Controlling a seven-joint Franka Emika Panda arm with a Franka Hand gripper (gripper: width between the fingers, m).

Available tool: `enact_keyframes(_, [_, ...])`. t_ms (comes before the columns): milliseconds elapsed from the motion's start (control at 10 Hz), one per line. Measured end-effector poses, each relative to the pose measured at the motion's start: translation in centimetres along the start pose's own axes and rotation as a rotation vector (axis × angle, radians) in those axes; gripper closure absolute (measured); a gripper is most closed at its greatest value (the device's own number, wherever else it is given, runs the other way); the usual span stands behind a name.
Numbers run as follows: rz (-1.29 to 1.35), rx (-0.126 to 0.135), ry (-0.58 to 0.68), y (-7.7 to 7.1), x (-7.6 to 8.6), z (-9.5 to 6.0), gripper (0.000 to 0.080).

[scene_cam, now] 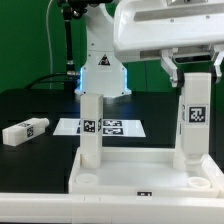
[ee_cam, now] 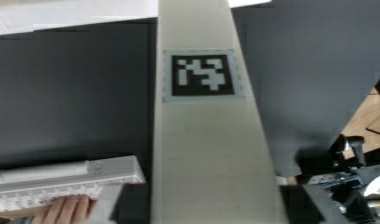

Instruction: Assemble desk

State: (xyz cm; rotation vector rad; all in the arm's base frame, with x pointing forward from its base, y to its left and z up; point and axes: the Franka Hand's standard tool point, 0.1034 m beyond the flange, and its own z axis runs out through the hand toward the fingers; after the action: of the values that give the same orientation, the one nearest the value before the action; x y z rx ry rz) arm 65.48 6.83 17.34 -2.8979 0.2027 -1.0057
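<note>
Desk tabletop (scene_cam: pixel 140 176) lies rim-up on the black table, nearest the exterior camera. One leg (scene_cam: pixel 91 128) stands at its far corner on the exterior view's left. The held leg (scene_cam: pixel 195 120) (ee_cam: pixel 208 130) hangs in front of another standing at the other far corner. The arm hangs at a slant above it, and the gripper (scene_cam: pixel 194 78) jaws appear clamped on its top.

We'd call this a robotics lab: black table (scene_cam: pixel 40 105), tagged marker board (scene_cam: pixel 100 127) on it, white robot arm (scene_cam: pixel 103 62) at 12 o'clock.

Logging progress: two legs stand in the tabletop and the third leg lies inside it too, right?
No. Two legs stand in the tabletop, but the third leg lies outside it on the table, per the exterior view.
</note>
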Motion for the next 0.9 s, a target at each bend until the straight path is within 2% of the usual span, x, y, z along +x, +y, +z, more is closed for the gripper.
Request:
enact_keyframes(400, [-0.072, 0.006, -0.017, -0.5, -0.7, -0.1, 0.0509])
enact_keyframes(500, [-0.110, 0.017, -0.079, -0.9, -1.4, 0.0, 0.0509])
enact_keyframes(700, [-0.114, 0.026, -0.150, -1.1, -1.9, 0.2, 0.0509])
enact_keyframes(800, [-0.101, 0.041, -0.261, -1.5, -2.4, 0.2, 0.0509])
enact_keyframes(900, [-0.101, 0.042, -0.242, -1.7, -1.8, 0.3, 0.0509])
